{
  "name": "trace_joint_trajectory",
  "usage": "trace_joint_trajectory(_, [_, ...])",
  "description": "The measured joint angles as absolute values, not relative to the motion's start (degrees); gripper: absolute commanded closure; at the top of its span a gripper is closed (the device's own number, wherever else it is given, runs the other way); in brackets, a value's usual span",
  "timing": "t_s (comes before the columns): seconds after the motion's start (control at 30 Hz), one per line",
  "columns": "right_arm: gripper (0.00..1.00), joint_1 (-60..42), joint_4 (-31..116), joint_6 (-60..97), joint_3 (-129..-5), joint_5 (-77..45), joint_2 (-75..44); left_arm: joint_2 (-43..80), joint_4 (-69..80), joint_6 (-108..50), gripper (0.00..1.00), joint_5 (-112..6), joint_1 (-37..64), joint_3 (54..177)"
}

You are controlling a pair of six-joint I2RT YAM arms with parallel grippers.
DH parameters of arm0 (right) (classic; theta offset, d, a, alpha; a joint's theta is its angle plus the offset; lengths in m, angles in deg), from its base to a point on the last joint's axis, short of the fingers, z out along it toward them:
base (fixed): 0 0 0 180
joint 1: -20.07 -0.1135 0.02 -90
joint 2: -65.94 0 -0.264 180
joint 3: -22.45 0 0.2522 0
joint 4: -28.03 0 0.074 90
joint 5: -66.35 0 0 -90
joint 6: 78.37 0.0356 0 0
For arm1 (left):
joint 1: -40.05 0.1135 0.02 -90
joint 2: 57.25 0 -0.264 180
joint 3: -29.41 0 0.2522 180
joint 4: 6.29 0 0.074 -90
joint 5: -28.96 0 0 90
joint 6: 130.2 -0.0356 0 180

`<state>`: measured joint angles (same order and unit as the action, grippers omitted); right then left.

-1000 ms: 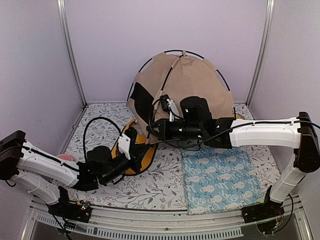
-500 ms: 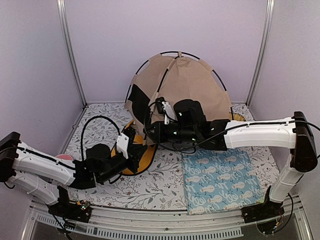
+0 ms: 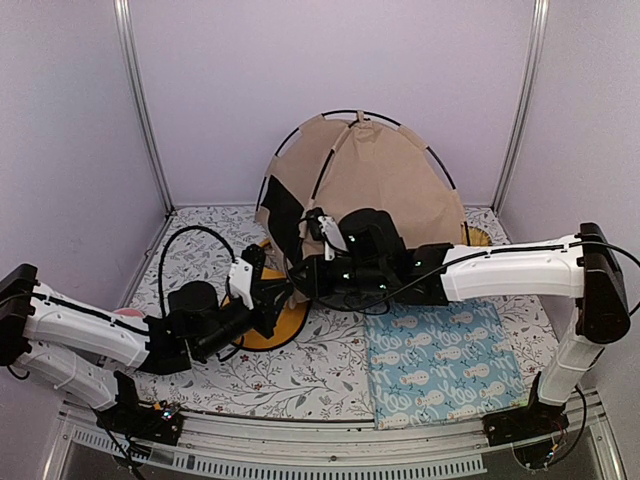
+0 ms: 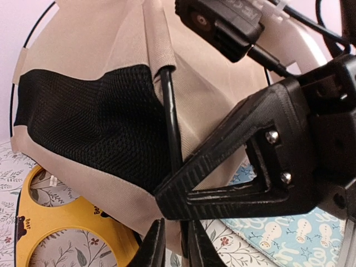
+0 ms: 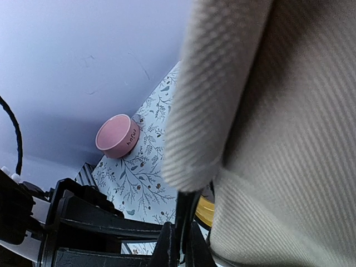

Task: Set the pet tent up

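Observation:
The beige pet tent (image 3: 385,175) stands domed at the back of the table, its thin black poles arching over it and a black mesh panel (image 4: 94,122) on its left side. My right gripper (image 3: 302,272) reaches in from the right and is shut on a black pole (image 5: 186,206) at the tent's lower front edge, under a fold of fabric (image 5: 289,139). My left gripper (image 4: 173,238) sits just below the right gripper's ribbed finger (image 4: 222,161). Its jaws stand slightly apart around the same pole's lower end, with a sliver of beige fabric in the gap.
A yellow oval bowl tray (image 3: 262,330) lies under the left gripper, partly beneath the tent's edge. The light blue patterned mat (image 3: 445,365) lies flat at front right. A pink bowl (image 5: 117,135) sits at the left, near the left arm. Purple walls close in three sides.
The left gripper's jaws have parted a little and it has barely moved. The right gripper moved down with the pole, and the tent's dome now stands slightly lower.

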<state>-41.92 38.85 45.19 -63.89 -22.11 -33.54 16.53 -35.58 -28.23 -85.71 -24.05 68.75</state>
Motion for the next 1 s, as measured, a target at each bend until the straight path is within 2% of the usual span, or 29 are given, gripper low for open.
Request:
trace_joint_trajectory(0.13, [1.00, -41.90, 38.98, 45.08, -63.89, -22.06, -33.61, 16.53, -35.16, -28.82, 0.80, -85.47, -23.74, 68.84])
trace_joint_trajectory(0.17, [0.96, -41.90, 39.01, 45.06, -63.89, -22.06, -33.61, 16.53, -35.05, -29.02, 0.78, -85.42, -23.68, 68.88])
trace_joint_trajectory(0.27, [0.80, -41.90, 39.20, 44.99, -63.89, -22.06, -33.61, 16.42, -34.50, -29.43, 0.70, -85.42, -23.48, 68.95])
trace_joint_trajectory(0.43, [0.47, -41.75, 39.82, 44.82, -63.89, -22.85, -33.54, 13.23, -30.68, -29.06, 0.60, -85.66, -22.72, 69.04])
trace_joint_trajectory(0.57, [0.30, -41.47, 41.87, 44.16, -63.80, -23.13, -33.06, 10.06, -27.27, -28.36, 0.57, -85.97, -22.26, 69.82])
trace_joint_trajectory(0.77, [0.10, -41.82, 46.07, 43.31, -63.10, -23.09, -29.04, 7.41, -22.07, -26.59, 0.54, -86.41, -21.08, 74.37])
trace_joint_trajectory(0.8, [0.03, -41.86, 46.68, 43.07, -63.06, -23.09, -27.75, 7.11, -20.78, -26.15, 0.53, -86.47, -20.77, 75.22])
trace_joint_trajectory(1.0, [0.01, -41.86, 49.13, 41.41, -63.21, -23.03, -21.70, 6.06, -13.54, -23.84, 0.46, -86.56, -18.63, 79.53])
